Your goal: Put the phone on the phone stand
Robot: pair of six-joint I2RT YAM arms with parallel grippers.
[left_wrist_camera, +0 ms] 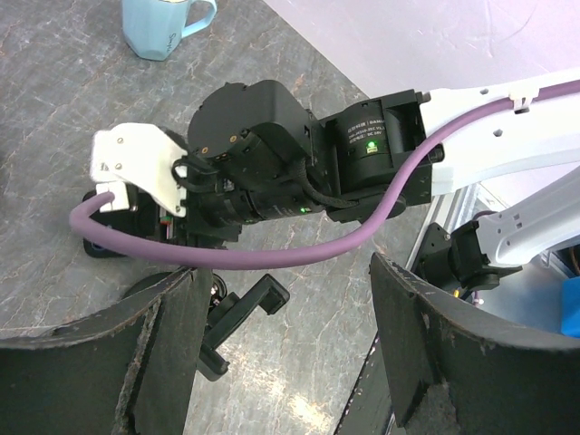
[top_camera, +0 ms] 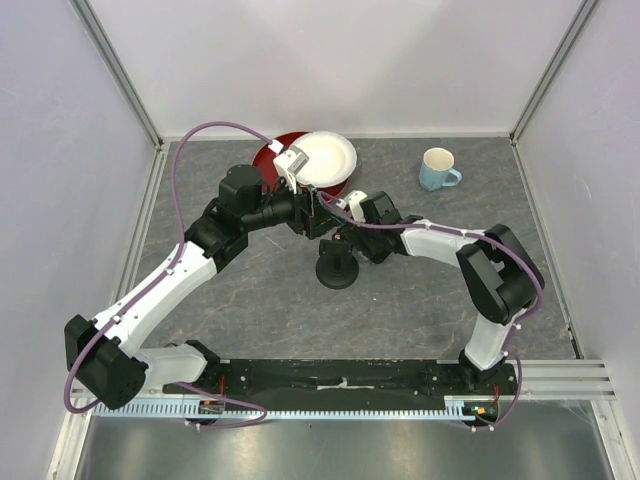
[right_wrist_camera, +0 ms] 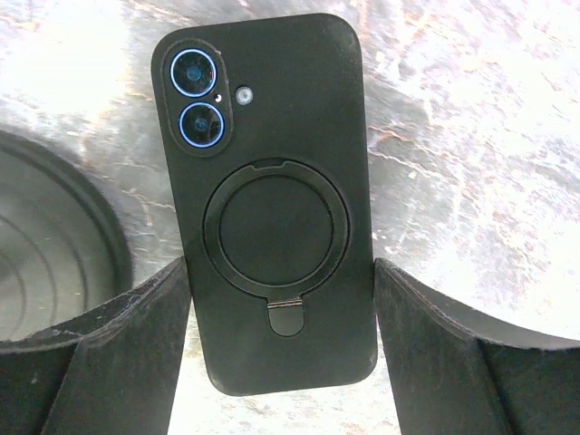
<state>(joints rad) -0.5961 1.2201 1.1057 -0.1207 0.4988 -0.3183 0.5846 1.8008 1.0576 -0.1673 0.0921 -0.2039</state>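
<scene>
Grey marbled table. Far right, blue mug, upright. Far edge near centre, red plate, white plate stacked on top. Mid-table, black phone stand, planted on its round base.

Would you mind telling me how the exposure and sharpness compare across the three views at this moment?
Top external: even, soft light with faint shadows, the phone stand readable. Right wrist: the phone is sharp, lenses clear, but the table around it is blown out almost white. Left wrist: the mug is clear; the near fingers are dark, showing little detail.
</scene>
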